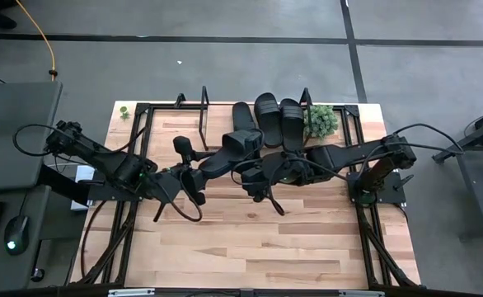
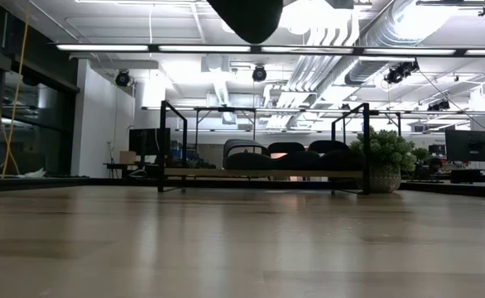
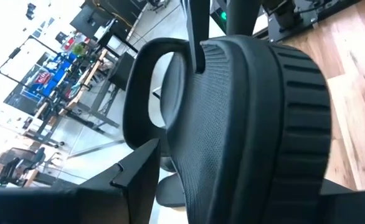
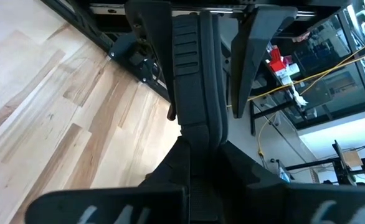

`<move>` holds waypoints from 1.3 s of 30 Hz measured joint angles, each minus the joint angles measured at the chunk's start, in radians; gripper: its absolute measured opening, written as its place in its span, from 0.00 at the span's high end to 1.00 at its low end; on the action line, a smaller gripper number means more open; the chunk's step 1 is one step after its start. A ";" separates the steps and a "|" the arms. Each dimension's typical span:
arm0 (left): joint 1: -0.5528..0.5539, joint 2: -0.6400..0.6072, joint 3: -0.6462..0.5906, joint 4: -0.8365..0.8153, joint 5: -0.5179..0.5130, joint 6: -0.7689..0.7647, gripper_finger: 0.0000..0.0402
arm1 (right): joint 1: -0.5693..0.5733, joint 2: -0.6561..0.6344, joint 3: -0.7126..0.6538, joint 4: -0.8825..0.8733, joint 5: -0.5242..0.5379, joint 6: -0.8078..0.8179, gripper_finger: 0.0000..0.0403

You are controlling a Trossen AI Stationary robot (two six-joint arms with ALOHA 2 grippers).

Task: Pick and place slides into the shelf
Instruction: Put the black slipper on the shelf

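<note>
While the right tool is clenched on one slide (image 3: 263, 112), carried high just at the shelf (image 1: 171, 124), I would aim it at the bare board left of the two racked slides (image 1: 279, 117), lower it level, and release only once the sole rests. The right tool (image 4: 201, 56) grips that slide (image 4: 198, 93) edge-on above mid-surface (image 1: 250, 239), close beside the left arm; they could tangle. The shelf's end frames and the plant (image 1: 322, 120) crowd the right end.
</note>
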 joint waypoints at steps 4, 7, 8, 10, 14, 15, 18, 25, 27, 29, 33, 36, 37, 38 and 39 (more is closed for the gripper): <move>0.000 0.000 0.000 0.000 0.006 0.000 0.51 | 0.000 0.000 0.000 -0.002 0.000 0.004 0.95; 0.000 -0.001 0.000 0.007 0.018 0.000 0.51 | 0.000 0.000 0.000 -0.001 0.000 0.004 0.95; 0.000 -0.001 0.000 0.012 0.024 -0.001 0.51 | 0.000 0.000 0.000 -0.001 0.000 0.004 0.96; 0.000 -0.001 0.000 0.021 0.033 -0.001 0.51 | 0.000 0.000 0.000 -0.001 -0.001 0.004 0.96; 0.000 -0.001 0.000 0.022 0.037 -0.001 0.51 | 0.000 0.000 0.000 -0.002 -0.001 0.006 0.96; 0.000 -0.001 0.000 0.022 0.037 -0.001 0.51 | 0.000 0.000 0.000 -0.002 -0.001 0.006 0.96; 0.000 -0.001 0.000 0.021 0.038 -0.001 0.51 | 0.000 0.000 0.000 -0.002 -0.001 0.008 0.96; 0.000 -0.001 0.000 0.021 0.042 -0.001 0.69 | 0.000 0.000 0.000 0.002 0.001 0.026 0.89; 0.000 -0.001 0.000 0.020 0.046 0.000 0.76 | 0.000 0.000 0.000 0.004 0.002 0.029 0.89; 0.000 0.000 0.000 0.017 0.051 0.001 0.83 | 0.000 0.000 0.000 0.005 0.000 0.034 0.89; 0.000 0.000 0.000 0.016 0.063 0.001 0.88 | -0.002 0.000 0.000 0.002 0.000 0.050 0.89; 0.000 0.000 0.000 0.017 0.066 -0.005 0.88 | -0.003 0.000 0.000 0.000 -0.001 0.060 0.87; 0.000 0.000 0.000 0.016 0.066 -0.009 0.87 | -0.003 0.000 0.000 0.000 -0.001 0.060 0.87; 0.000 0.000 0.000 0.017 0.066 -0.012 0.84 | -0.003 0.000 0.000 0.000 -0.001 0.060 0.86; 0.000 0.000 0.000 0.017 0.066 -0.016 0.81 | -0.003 0.000 0.000 0.000 -0.001 0.060 0.85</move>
